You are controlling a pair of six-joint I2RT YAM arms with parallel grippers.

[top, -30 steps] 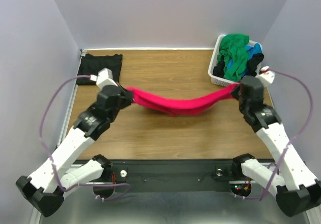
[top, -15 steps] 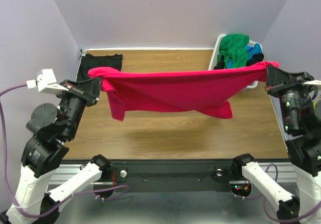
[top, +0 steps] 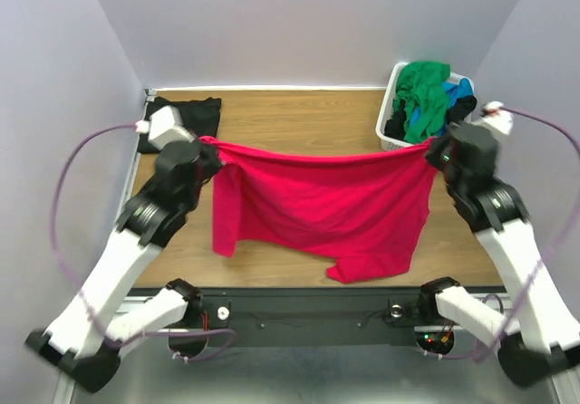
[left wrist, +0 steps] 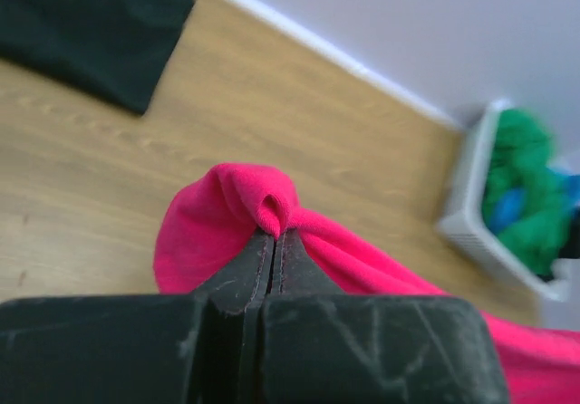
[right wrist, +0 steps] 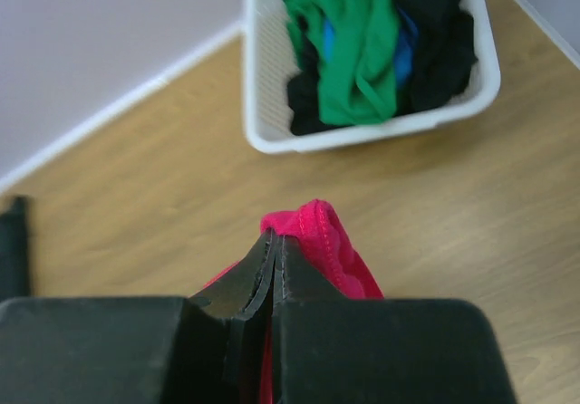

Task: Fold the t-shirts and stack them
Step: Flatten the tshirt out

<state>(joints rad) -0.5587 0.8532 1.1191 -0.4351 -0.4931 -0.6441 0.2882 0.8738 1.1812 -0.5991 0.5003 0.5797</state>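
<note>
While both arms stood raised over the table [top: 299, 119], the pinkish-red t-shirt [top: 317, 205] hung spread between them, above the middle and the near edge. The left gripper [left wrist: 275, 239] was pinched tight on one upper corner of it, and the right gripper [right wrist: 273, 241] on the other. A black t-shirt [top: 184, 116] lay flat at the far left corner. The white basket [top: 388, 132] at the far right corner held the other t-shirts [top: 426, 96], green, blue and black.

left wrist view: black shirt [left wrist: 86, 37] cut off at 11 o'clock; basket [left wrist: 464, 206] blurred, clipped at 3 o'clock | right wrist view: red shirt [right wrist: 335, 250] mostly hidden behind right gripper [right wrist: 273, 239] at 6 o'clock; dark sliver [right wrist: 11, 250] cut at 9 o'clock, unidentifiable
</note>
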